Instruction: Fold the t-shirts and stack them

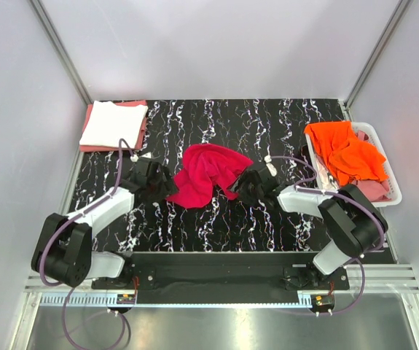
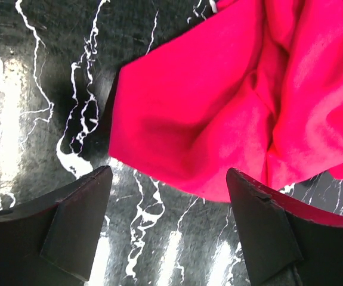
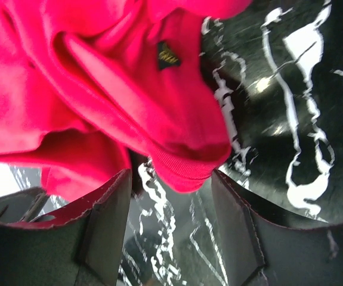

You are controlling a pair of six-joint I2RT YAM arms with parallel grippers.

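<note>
We are at the start of folding the red shirt, which lies crumpled in a heap at the middle of the table. At 10 o'clock a white shirt sits folded on a pink shirt, so the stack is begun. At 3 o'clock the orange shirt waits, unfolded, in the basket, with more pinkish cloth under it.

Our left gripper is low at the heap's 8 o'clock side. In its wrist view the fingers stand wide apart with bare table between them, and a red edge lies just ahead of the tips, ungripped. Our right gripper is at the heap's 4 o'clock side. Its fingers are also apart. A ribbed hem hangs right at their mouth, perhaps brushing one pad, but we see no pinch on it.

We judge the step in hand to be spreading the shirt flat. The next move calls for each gripper to close on a single layer of an outer edge, not a bunched fold. Both should then draw apart toward 9 and 3 o'clock until the cloth lies smooth. The folds hide the sleeves, so we cannot yet tell which edge is which.
</note>
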